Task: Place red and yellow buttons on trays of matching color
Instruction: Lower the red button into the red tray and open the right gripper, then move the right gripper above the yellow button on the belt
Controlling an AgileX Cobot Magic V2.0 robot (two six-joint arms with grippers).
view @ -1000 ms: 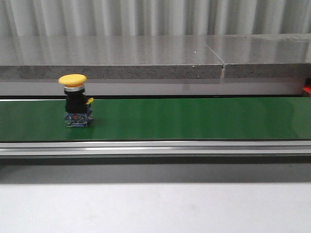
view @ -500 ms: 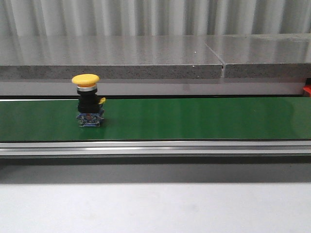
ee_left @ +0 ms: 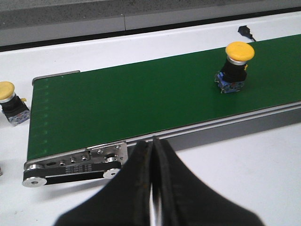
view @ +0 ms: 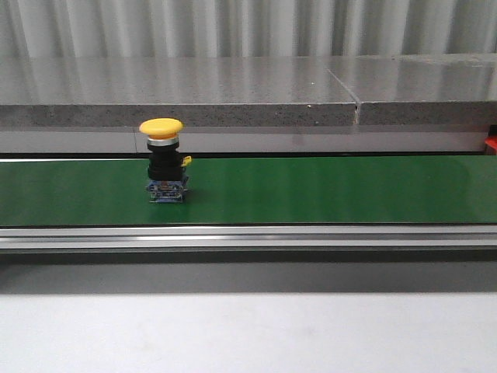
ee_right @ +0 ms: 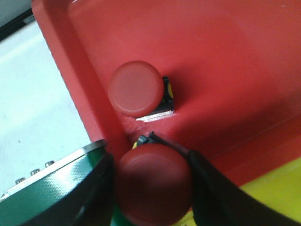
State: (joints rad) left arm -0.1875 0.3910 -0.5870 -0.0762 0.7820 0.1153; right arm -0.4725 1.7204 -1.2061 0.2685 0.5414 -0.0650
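The yellow button has ridden further along the green belt since a second ago, drifting toward three o'clock in the front view; it was near the left end of the belt then and now stands upright closer to the middle-left. The belt and the grey ledge behind it look unchanged.

My left claw has its black fingers pressed together with nothing between them, hanging over the white table just in front of the belt's near rail. From this wrist the same yellow button sits on the belt at about two o'clock, well apart from my fingers. A second yellow button stands on the table off the belt's end, at about ten o'clock, near the roller bracket.

My right claw is pinching a red button, one finger on each side of its round cap. It is over the edge of the red tray, just beside the tray's rim; I cannot tell whether its base touches the tray. Another red button already sits in the tray at about twelve o'clock from the held one, close to it. A strip of yellow tray shows at four o'clock, and the belt end at eight o'clock.
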